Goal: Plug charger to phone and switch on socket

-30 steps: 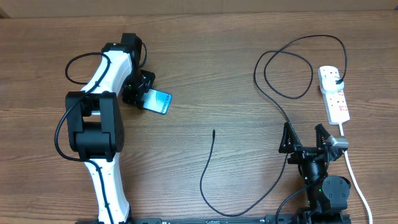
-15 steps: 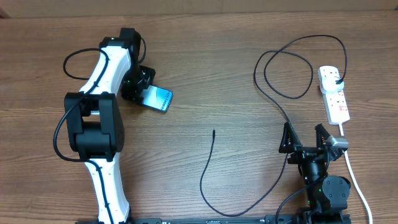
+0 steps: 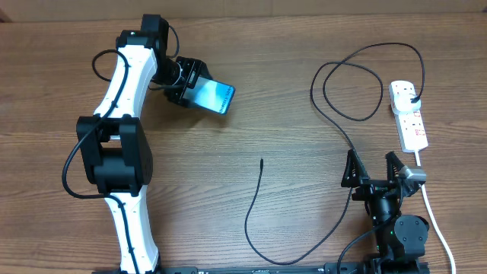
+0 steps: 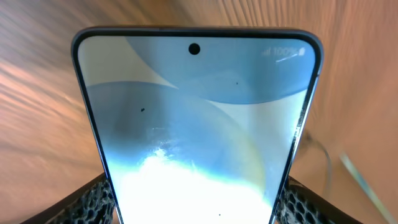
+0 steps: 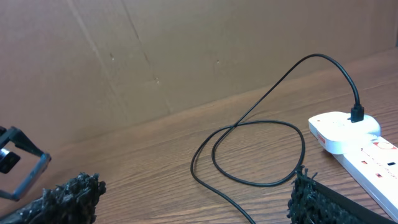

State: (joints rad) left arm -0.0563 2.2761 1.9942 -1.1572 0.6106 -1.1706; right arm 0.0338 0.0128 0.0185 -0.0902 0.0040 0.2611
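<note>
The phone point(image 3: 214, 95), its teal-blue screen lit, is held in my left gripper point(image 3: 189, 82) left of the middle of the table, and looks raised above the wood. The phone point(image 4: 196, 124) fills the left wrist view. My left gripper point(image 4: 196, 208) is shut on its lower sides, with a finger point(image 4: 93, 202) against each edge. The charger point(image 3: 255, 202) lies on the table, its free tip point(image 3: 261, 160) at the centre and its plug point(image 3: 412, 94) in the socket point(image 3: 411, 122). My right gripper point(image 3: 371, 161) is open near the front, clear of the cable. In the right wrist view the charger point(image 5: 249, 127) loops ahead of my open right gripper point(image 5: 189, 193), beside the socket point(image 5: 354, 140).
The socket's thick white cord point(image 3: 434, 221) runs down the right side past the right arm's base. A cardboard wall point(image 5: 155, 50) backs the table. The left arm point(image 3: 122, 137) stretches along the left side.
My left gripper has moved back and to the right with the phone in it, and the screen now faces less upward. The right arm and the charger have not moved.
</note>
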